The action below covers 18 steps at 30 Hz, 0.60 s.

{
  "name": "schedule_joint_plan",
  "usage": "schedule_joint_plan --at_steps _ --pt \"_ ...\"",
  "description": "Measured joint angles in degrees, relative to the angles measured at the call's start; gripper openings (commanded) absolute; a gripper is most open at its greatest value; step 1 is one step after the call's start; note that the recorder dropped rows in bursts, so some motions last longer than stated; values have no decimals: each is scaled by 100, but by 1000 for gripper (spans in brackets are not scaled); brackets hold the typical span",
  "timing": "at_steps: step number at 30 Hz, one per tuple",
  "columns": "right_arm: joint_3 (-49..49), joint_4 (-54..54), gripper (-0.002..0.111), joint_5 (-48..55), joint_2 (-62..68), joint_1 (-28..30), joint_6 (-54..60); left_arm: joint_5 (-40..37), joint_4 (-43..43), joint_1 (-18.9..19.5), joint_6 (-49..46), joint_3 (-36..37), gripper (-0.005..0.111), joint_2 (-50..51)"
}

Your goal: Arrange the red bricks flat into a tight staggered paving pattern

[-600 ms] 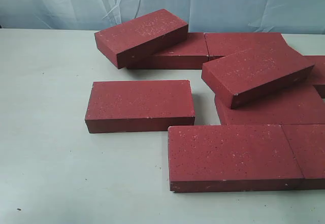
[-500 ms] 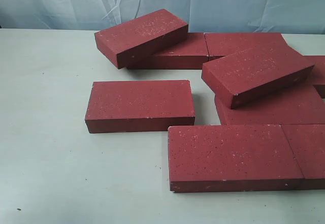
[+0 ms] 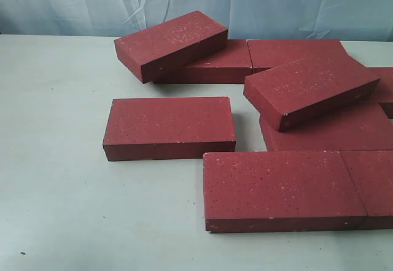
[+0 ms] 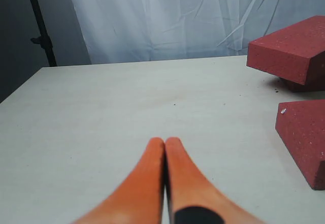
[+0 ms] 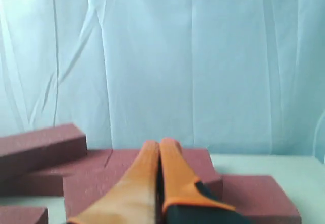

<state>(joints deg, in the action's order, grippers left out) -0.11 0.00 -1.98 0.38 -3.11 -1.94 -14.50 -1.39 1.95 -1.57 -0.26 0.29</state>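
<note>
Clenched on nothing: left gripper (image 4: 164,144), right gripper (image 5: 159,145). Nearest on table (image 3: 61,191): flat pair of red bricks (image 3: 282,188), ends touching. Beyond: lone flat brick (image 3: 169,123), apart. Farthest: tilted bricks (image 3: 169,40) propped on others. Probably heavy, rigid, gritty; best pinched across short width

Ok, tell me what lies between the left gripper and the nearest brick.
Left wrist view: only bare table between the left gripper and the nearest brick.
</note>
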Motion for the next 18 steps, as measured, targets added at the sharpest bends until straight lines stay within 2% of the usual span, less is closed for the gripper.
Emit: schedule_joint_plan --at_steps 3,5,18 --pt "0 0 -1 -724 0 0 0 0 0 0 0 0 0 0" --pt "0 0 -1 -827 0 0 0 0 0 0 0 0 0 0" --pt "0 0 -1 -919 0 0 0 0 0 0 0 0 0 0"
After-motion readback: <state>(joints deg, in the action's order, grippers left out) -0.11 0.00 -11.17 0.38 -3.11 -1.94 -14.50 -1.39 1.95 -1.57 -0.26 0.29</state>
